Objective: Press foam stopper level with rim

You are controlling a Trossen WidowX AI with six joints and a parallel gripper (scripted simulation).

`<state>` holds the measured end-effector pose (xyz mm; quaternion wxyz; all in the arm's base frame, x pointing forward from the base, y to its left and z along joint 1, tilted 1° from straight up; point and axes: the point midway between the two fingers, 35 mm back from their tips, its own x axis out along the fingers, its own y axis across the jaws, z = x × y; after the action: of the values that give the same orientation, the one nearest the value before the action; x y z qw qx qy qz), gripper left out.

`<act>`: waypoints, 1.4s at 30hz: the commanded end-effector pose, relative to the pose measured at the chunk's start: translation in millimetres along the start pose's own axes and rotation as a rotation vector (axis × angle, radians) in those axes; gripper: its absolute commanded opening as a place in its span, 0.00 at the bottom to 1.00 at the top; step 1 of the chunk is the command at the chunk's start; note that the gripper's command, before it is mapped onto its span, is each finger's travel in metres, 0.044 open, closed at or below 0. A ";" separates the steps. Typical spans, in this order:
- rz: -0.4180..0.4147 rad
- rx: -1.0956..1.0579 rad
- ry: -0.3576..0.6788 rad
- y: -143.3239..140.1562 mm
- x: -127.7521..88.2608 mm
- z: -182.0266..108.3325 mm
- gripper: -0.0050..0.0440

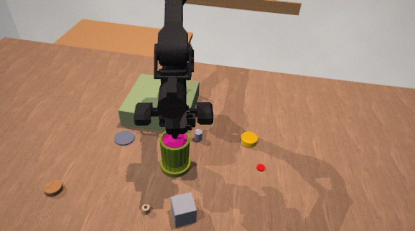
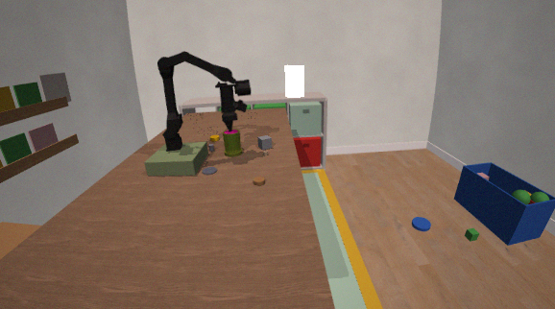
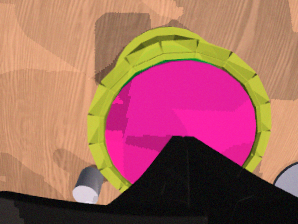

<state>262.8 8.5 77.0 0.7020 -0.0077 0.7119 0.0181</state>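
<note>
A ribbed yellow-green jar [image 1: 174,158] stands upright on the wooden table, in front of the arm's green base. A magenta foam stopper [image 1: 174,140] fills its mouth and its top sits close to the rim. My gripper [image 1: 175,134] is shut and empty, pointing straight down, with its tips just above the stopper's middle. In the wrist view the closed fingers [image 3: 181,145] cover the lower part of the stopper [image 3: 180,116] inside the jar's rim [image 3: 100,129]. In the exterior view the gripper [image 2: 229,127] hovers just above the jar [image 2: 232,144].
A small grey cylinder [image 1: 198,135] stands just right of the jar. A grey disc [image 1: 124,138], a yellow disc [image 1: 249,139], a red dot [image 1: 260,167], a brown disc [image 1: 53,187], a grey cube [image 1: 183,209] and a small ring [image 1: 145,209] lie around it.
</note>
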 end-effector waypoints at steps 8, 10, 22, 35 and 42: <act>-0.003 0.001 -0.024 -0.2 -74.3 3.8 0.10; -0.003 0.001 -0.024 -0.2 -74.3 3.8 0.10; 0.000 0.002 -0.026 0.3 -70.7 3.5 0.10; 0.000 0.002 -0.026 0.3 -70.7 3.5 0.10; 0.000 0.002 -0.026 0.3 -70.7 3.5 0.10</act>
<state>265.5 7.9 142.8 0.7035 -0.0067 0.7105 0.0172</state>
